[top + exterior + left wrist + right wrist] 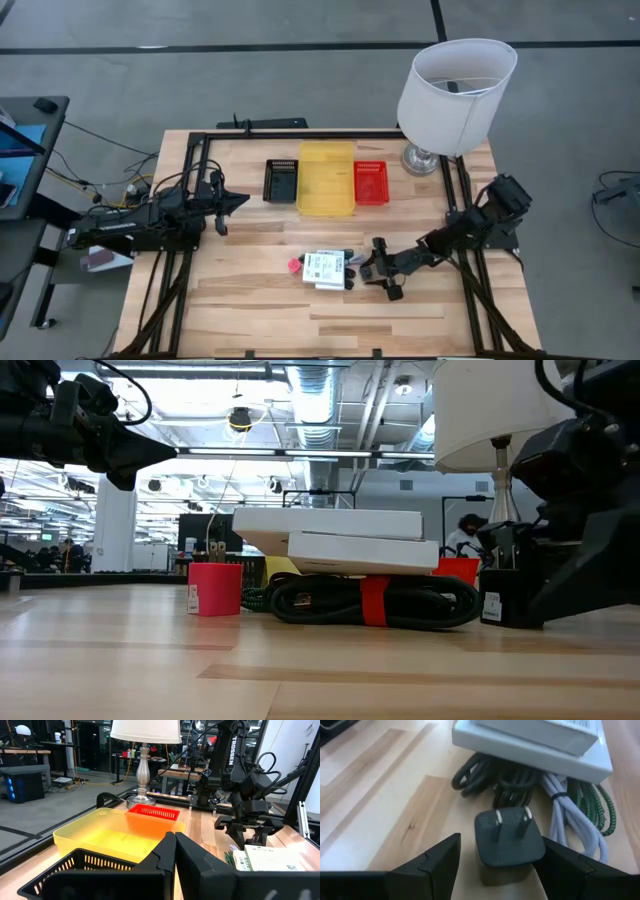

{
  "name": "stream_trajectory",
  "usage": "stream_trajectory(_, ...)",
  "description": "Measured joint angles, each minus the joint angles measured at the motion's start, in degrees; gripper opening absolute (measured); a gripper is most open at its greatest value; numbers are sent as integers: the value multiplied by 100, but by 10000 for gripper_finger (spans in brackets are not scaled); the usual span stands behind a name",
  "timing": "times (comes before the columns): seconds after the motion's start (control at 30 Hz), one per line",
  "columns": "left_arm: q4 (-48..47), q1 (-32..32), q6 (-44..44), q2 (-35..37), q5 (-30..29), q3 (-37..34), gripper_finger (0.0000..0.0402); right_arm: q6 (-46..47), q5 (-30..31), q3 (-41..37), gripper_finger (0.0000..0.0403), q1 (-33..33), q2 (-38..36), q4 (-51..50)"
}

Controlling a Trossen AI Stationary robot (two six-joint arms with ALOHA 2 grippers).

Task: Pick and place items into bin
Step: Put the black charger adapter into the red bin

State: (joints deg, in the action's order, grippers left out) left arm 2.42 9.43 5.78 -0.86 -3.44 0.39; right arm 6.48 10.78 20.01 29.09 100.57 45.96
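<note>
Between my fingers: a small black plastic plug adapter with two metal prongs (pixel 507 842) lies on the pale wooden table (pixel 250 300), prongs up, in the gap of my right gripper (pixel 495 862). My jaws stand wide apart, one on each side of it, and neither seems to touch it yet.

Beside it: a bundle of dark coiled cable (pixel 495 780), a white cable (pixel 560 810) and a green-and-black braided cable (pixel 592 802) lie just past the adapter, partly under two stacked white labelled flat boxes (pixel 535 742).

Risk, snagging: the cables lie close to the adapter. I judge that if one is joined to it or hooks on it, lifting could drag the bundle and tip the boxes off.

Risk, slipping: the adapter looks smooth and blocky. If I close off-centre or on a corner, I think it could twist or pop out.

Risk, prongs: they point toward my wrist; pressing down too far could knock them.

Pile from table height: the boxes rest on the black cable coil, which is bound with a red strap (pixel 373 602); a small red block (pixel 215 588) stands just beside it.

Bins: a black mesh basket (pixel 282 180), a yellow plastic tray (pixel 326 178) and a red mesh basket (pixel 371 182) sit in a row at the table's far side, well apart from the pile. From above they all look to hold nothing.

Left gripper (pixel 240 199): waits with fingers together near the black basket, holding nothing.

Lamp: a white-shaded table lamp (pixel 455 80) stands near the red basket; a wide swing of my arm could clip it.
</note>
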Motion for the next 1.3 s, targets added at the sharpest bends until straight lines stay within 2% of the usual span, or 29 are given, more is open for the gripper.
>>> stream_trajectory(0.37, 0, 0, 0, 2, 0, 2, 0, -47, -40, -2, 220, -5, -128, -132)
stream_trajectory(0.77, 0, 0, 0, 0, 0, 1, 0, -46, -41, -2, 143, -5, -128, -6)
stream_trajectory(1.07, 0, 0, 0, 1, 0, 1, 0, -43, -35, -2, 181, -66, -128, 269)
stream_trajectory(1.3, 0, 0, -2, 0, 0, 1, 0, -10, -36, -2, 144, -297, -418, -153)
